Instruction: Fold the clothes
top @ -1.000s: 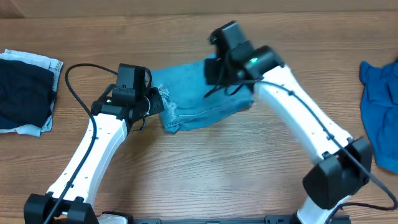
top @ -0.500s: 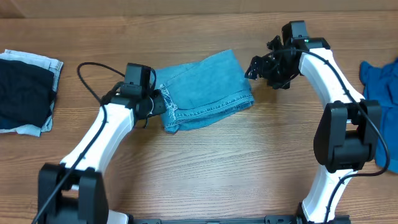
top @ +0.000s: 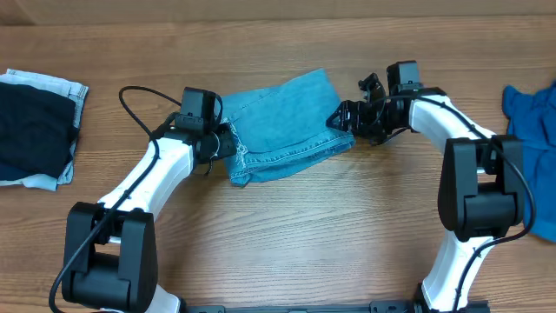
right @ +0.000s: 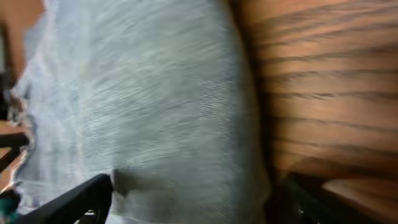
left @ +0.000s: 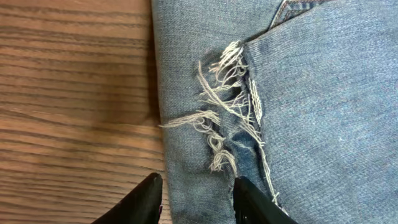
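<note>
Jeans (top: 282,122): folded, on table (top: 287,235), long axis running between the 2 grippers.
Left gripper (left: 194,199): spread, over jeans' frayed left end.
Right gripper (top: 349,118): spread, at jeans' right end.

Three denim garments are in view: one folded pair of light-wash jeans (top: 282,126) in the middle, one navy piece (top: 30,130) at the left edge, and one brighter blue piece (top: 532,122) at the right edge. One pale cloth (top: 65,87) lies under the navy piece. There is one wooden table (top: 304,235). Two arms reach over it — the left arm (top: 152,178) and the right arm (top: 460,122) — carrying two grippers, the left gripper (left: 196,202) and the right gripper (top: 347,117), each with two fingers.
</note>
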You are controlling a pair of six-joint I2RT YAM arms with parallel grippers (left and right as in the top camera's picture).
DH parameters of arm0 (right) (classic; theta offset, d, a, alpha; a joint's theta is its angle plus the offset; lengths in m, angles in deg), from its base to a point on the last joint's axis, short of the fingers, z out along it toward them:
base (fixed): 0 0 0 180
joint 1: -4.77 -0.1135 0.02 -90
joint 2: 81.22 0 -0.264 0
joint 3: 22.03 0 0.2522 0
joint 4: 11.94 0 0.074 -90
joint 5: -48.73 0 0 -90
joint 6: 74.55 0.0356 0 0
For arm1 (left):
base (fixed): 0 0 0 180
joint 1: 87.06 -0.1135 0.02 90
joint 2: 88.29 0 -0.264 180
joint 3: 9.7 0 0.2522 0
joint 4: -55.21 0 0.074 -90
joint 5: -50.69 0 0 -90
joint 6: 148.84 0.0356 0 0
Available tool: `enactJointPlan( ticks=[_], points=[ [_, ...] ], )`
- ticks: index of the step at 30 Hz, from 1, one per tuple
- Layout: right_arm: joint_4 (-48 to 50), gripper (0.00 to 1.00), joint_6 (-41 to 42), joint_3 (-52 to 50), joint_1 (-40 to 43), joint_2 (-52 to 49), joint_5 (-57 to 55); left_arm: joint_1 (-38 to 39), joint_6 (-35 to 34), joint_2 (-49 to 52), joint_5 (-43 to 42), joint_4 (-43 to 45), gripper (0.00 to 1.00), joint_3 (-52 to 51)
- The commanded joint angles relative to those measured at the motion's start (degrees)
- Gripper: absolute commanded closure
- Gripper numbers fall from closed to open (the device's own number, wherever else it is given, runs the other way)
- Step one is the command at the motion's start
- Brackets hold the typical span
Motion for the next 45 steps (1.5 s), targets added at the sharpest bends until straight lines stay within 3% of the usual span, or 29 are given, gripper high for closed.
enactJointPlan(
  ticks=[1,3,5,9,13,21,26,32,41,45],
  points=[
    [2.1,0.17,0.2,-1.3,-1.3,-0.3,5.5,0.6,1.0,0.5,-0.8,0.1,0.59,-0.4],
    [3.0,0.30,0.2,-1.3,-1.7,-0.3,5.9,0.7,1.0,0.5,-0.8,0.1,0.59,-0.4],
    [3.1,0.65,1.5,-1.3,-1.8,-0.3,6.1,0.8,1.0,0.5,-0.8,0.1,0.59,-0.4],
    [0.2,0.96,1.6,0.5,-1.2,0.4,10.3,0.8,1.0,0.5,-0.8,0.0,0.59,-0.4],
    [-4.7,0.96,1.5,1.6,-1.0,6.4,5.6,0.8,1.1,0.5,-0.8,0.0,0.59,-0.4],
    [-13.4,0.96,1.0,1.6,-1.0,18.1,-22.8,0.8,1.0,0.5,-0.8,-0.5,0.59,-0.4],
    [-13.6,0.96,0.6,1.6,-3.3,18.9,-25.7,0.8,1.0,0.5,-0.8,-0.6,0.59,-0.4],
    [-8.3,0.96,0.5,1.6,-13.1,18.9,-29.9,0.8,1.0,0.5,-1.7,-0.5,0.59,-0.4],
    [-5.7,0.96,-0.3,1.6,-30.5,18.9,-49.1,0.8,0.9,0.5,-2.1,-0.6,0.59,-0.4],
    [-4.2,0.96,-1.8,1.6,-35.1,18.9,-50.2,0.8,0.9,0.5,-2.1,-0.5,0.59,-0.4]
  ],
)
